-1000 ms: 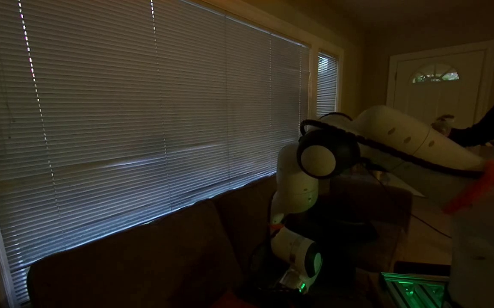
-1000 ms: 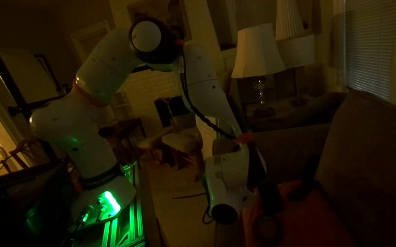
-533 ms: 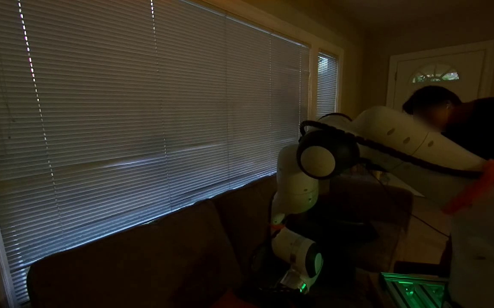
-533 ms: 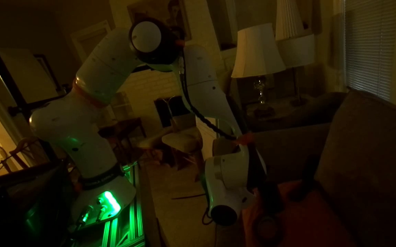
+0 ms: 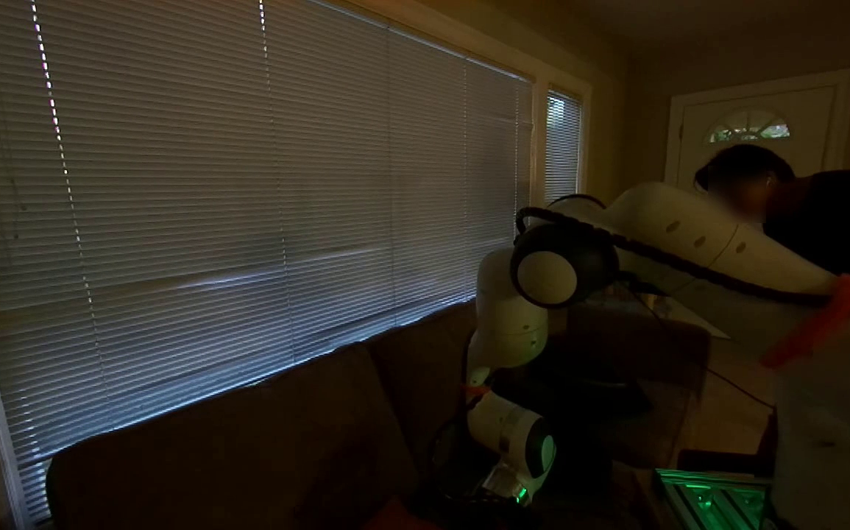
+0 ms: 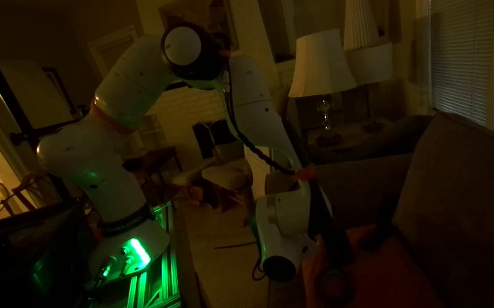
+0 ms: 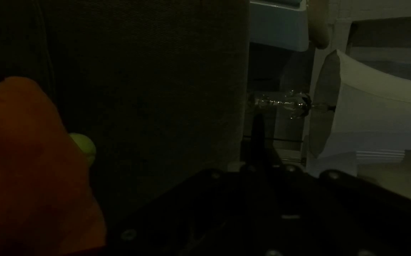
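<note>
Orange cloth [image 7: 31, 160] near closed claw [image 7: 258, 124]; base [image 6: 120, 240] reads "EMIKA".

There's the spread orange cloth [image 7: 31, 167], dead matt, and the broad brown fabric sofa [image 7: 155, 89], faintly rough! Jointed black tool [image 7: 258, 124], dull, with metallic-looking screw heads [image 7: 333, 174]. Rounded white robot arm [image 6: 255, 98]: smooth, plasticky. Green-lit metal rails [image 6: 171, 265] gleam; knobbed glass lamp stem [image 7: 296, 103] glints.
</note>
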You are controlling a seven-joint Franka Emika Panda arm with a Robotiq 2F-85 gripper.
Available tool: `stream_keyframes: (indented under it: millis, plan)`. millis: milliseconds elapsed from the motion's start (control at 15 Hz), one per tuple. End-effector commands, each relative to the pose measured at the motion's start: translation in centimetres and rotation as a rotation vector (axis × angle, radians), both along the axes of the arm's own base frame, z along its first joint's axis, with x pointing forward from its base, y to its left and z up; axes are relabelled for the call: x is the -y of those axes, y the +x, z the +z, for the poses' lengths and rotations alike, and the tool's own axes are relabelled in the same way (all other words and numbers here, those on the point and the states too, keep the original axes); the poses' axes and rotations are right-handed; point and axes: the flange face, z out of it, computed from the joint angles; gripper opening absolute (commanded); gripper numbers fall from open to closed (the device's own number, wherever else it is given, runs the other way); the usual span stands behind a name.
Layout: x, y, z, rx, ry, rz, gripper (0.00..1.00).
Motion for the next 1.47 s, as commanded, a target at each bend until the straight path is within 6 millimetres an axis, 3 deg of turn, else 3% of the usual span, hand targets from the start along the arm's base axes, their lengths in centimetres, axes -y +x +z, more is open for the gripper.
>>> stream_keyframes:
  millis: [0,1000,1400]
  plan:
    - [0.0,-0.4,0.6,0.014,-0.008,-0.004,0.01]
    - [3.2,-4.0,2.0,0.04,-0.073,-0.106,0.01]
    - [4.2,-4.0,3.1,0.024,-0.12,-0.146,0.01]
